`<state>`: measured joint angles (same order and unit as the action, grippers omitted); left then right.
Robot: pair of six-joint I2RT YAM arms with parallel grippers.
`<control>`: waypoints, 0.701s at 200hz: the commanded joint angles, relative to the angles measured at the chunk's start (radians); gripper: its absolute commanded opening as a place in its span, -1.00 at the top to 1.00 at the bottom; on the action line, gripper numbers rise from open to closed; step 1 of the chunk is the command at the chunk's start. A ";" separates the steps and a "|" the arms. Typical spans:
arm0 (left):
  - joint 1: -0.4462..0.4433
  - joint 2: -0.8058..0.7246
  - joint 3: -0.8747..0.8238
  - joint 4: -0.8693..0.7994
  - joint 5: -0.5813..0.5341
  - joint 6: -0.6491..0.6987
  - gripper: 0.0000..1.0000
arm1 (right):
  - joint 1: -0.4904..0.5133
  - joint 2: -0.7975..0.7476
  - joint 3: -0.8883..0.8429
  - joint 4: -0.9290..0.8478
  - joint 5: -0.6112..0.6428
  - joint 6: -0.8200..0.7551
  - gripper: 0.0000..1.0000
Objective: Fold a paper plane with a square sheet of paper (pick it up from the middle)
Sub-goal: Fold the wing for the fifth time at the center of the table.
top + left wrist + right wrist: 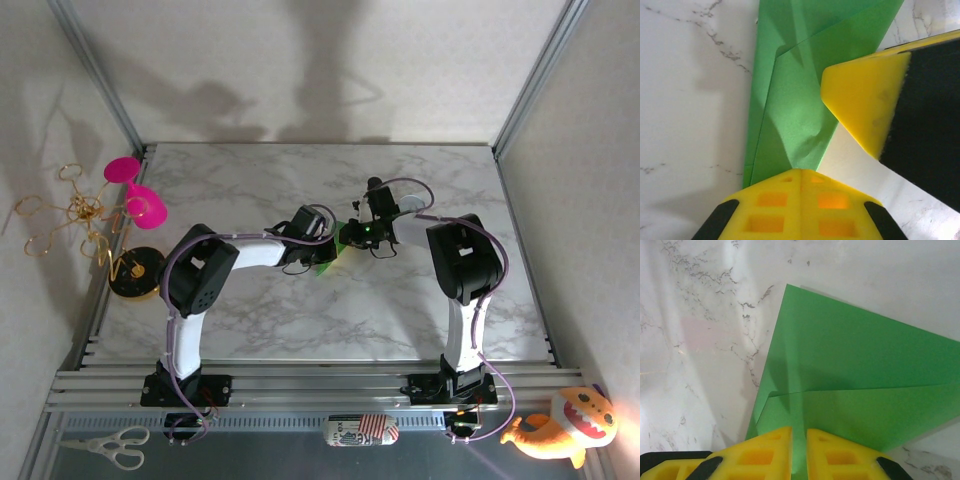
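At the middle of the marble table (250,180), between the two wrists, the sheet of paper (790,110) is seen lying flat, creased into a long pointed shape with one flap laid over another. The left gripper (800,172) is set at the narrow tip of the paper with its fingers pressed together. Whether that tip is pinched or merely pinned to the table cannot be told. The right gripper (799,432) is placed at the other side with its fingers nearly together. A strip of green is seen in the slit between them, but no layer of the paper appears to be clamped there yet. The step in hand is judged to be a further fold toward the centre crease. For it to be done well, the tip should be pressed down by the left fingers so that the sheet is not dragged across the smooth marble. Once clamped, the flap should be carried over low and slowly, and its edge lined up with the existing crease before it is let go. Thin paper is likely to buckle if pulled hard, so only light tension should be used.
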<state>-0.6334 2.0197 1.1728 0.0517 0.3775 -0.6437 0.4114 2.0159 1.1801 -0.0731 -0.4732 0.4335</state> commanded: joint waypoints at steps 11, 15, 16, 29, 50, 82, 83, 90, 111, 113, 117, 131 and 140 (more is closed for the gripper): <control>-0.002 -0.054 -0.001 0.020 0.020 -0.003 0.88 | 0.023 0.023 -0.013 -0.068 0.036 0.010 0.67; -0.002 -0.052 -0.001 0.026 0.019 -0.006 0.88 | 0.026 0.021 -0.014 -0.068 0.034 0.013 0.68; -0.002 -0.051 -0.001 0.028 0.018 -0.006 0.88 | 0.027 0.021 -0.015 -0.068 0.033 0.013 0.68; -0.002 -0.033 -0.001 0.037 0.015 -0.009 0.90 | 0.035 0.017 -0.019 -0.061 0.024 0.020 0.71; -0.002 0.011 0.007 0.022 0.000 -0.009 0.95 | 0.036 0.021 -0.012 -0.057 0.013 0.027 0.78; -0.002 0.024 -0.006 -0.038 -0.055 0.001 1.00 | 0.032 0.027 0.015 -0.074 0.039 0.015 0.80; -0.002 0.023 -0.007 -0.040 -0.057 0.002 1.00 | 0.031 0.027 0.015 -0.074 0.040 0.015 0.80; -0.002 0.021 -0.018 -0.046 -0.063 0.003 1.00 | 0.028 0.028 0.021 -0.075 0.046 0.011 0.80; 0.000 0.016 -0.057 -0.064 -0.075 0.005 1.00 | 0.005 0.041 0.038 -0.069 0.086 -0.006 0.80; 0.000 0.016 -0.062 -0.064 -0.076 0.005 1.00 | 0.001 0.042 0.039 -0.066 0.089 -0.006 0.80; 0.001 0.013 -0.070 -0.066 -0.077 0.006 1.00 | -0.007 0.046 0.041 -0.060 0.091 -0.006 0.80; 0.003 0.010 -0.094 -0.064 -0.077 0.007 1.00 | -0.042 0.062 0.054 -0.041 0.099 -0.011 0.80; 0.004 0.007 -0.105 -0.063 -0.075 0.007 1.00 | -0.062 0.069 0.061 -0.025 0.116 -0.010 0.80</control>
<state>-0.6334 2.0201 1.1374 0.1101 0.3542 -0.6476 0.4213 2.0338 1.2098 -0.1093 -0.4713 0.4458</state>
